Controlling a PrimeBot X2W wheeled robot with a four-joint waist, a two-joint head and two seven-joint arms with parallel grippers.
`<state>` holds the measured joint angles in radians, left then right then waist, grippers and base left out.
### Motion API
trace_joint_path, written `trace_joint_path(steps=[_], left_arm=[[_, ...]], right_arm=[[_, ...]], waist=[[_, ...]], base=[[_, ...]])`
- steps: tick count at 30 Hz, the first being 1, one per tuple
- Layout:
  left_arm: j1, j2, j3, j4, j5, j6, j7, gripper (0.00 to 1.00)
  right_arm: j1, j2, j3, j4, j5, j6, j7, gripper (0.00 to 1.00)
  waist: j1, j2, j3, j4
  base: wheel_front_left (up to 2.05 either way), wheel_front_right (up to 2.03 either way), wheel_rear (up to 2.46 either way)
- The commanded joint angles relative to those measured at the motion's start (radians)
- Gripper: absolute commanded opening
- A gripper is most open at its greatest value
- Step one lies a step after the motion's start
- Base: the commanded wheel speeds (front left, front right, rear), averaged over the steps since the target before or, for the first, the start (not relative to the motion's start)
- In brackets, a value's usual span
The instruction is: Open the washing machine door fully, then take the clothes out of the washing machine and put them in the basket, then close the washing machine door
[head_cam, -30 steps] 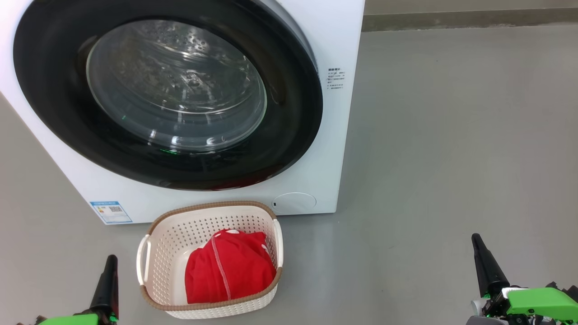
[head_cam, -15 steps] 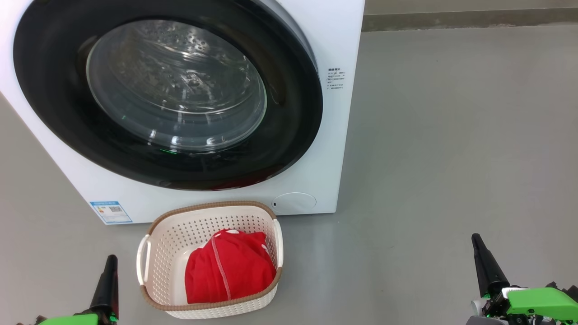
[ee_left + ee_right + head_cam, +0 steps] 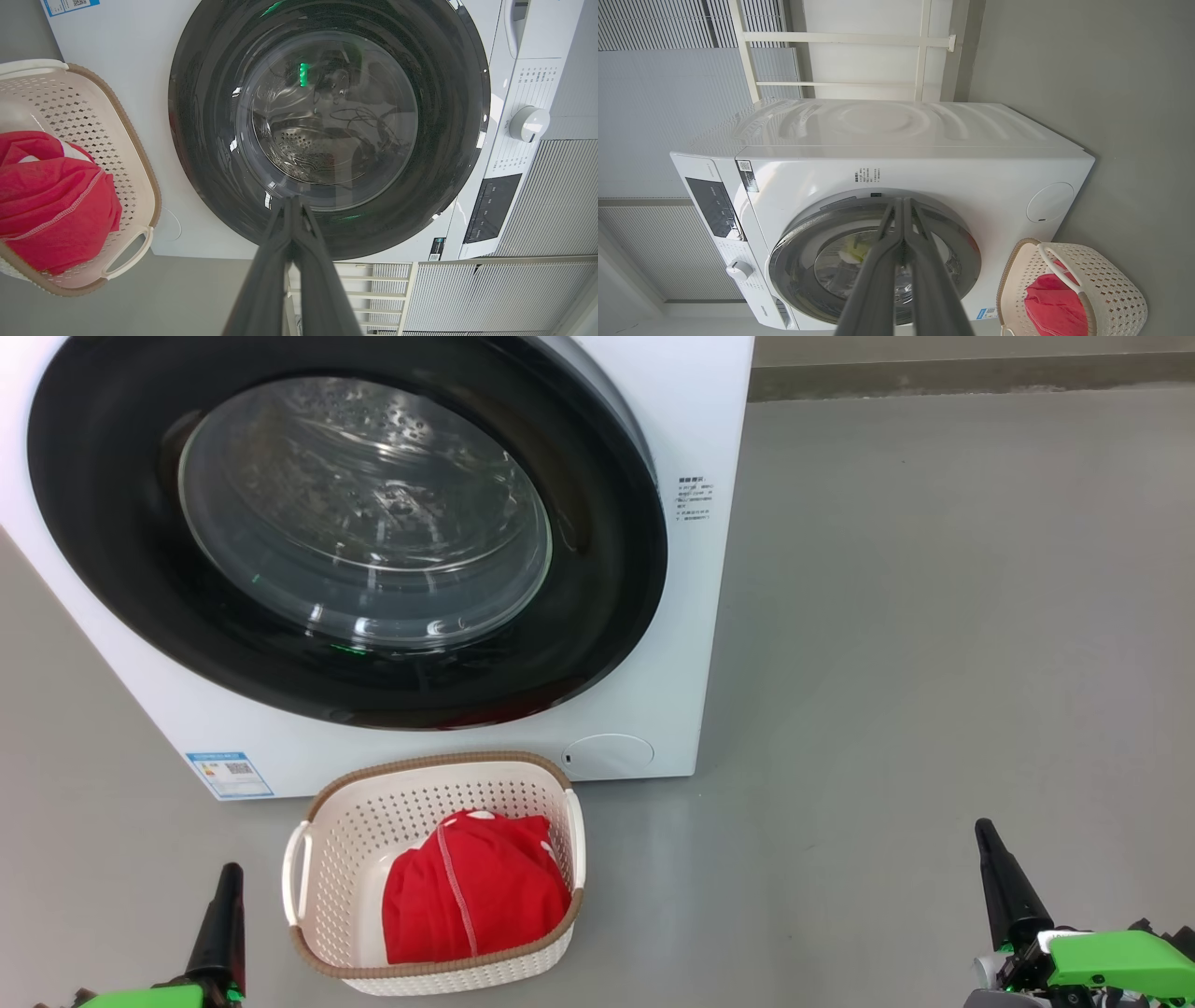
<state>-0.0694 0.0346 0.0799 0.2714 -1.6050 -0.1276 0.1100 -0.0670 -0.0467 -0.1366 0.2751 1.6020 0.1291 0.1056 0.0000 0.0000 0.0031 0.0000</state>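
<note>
The washing machine [image 3: 691, 616] stands ahead, white, with its round black-rimmed door [image 3: 597, 616] lying flat against the front; a steel drum shows through the glass. The cream basket [image 3: 322, 896] sits on the floor just before the machine. Red clothes [image 3: 471, 896] with white stitching lie bunched inside it. My left gripper [image 3: 228, 870] hangs low at the basket's left, shut and holding nothing. My right gripper [image 3: 982, 826] is far to the right over bare floor, shut and holding nothing. The left wrist view has the door [image 3: 196, 116] and basket [image 3: 140, 154]; the right wrist view has the machine [image 3: 924, 163] and basket [image 3: 1120, 280].
Grey floor [image 3: 934, 616] spreads to the right of the machine. A control panel with a knob [image 3: 528, 123] sits beside the door. White ribbed wall panels and a pale frame [image 3: 920, 46] stand behind the machine.
</note>
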Motion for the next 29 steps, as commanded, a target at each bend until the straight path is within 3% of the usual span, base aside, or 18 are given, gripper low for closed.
trace_joint_path(steps=[1, 29], left_arm=[[-0.039, 0.016, 0.034, -0.027, -0.004, -0.003, 0.003, 0.0], [-0.039, 0.016, 0.034, -0.027, -0.004, -0.003, 0.003, 0.0]], right_arm=[[-0.041, -0.004, 0.023, -0.03, 0.007, 0.002, 0.008, 0.0], [-0.041, -0.004, 0.023, -0.03, 0.007, 0.002, 0.008, 0.0]], waist=[[0.0, 0.0, 0.0, 0.0], [0.0, 0.0, 0.0, 0.0]], base=[[0.0, 0.0, 0.0], [0.0, 0.0, 0.0]])
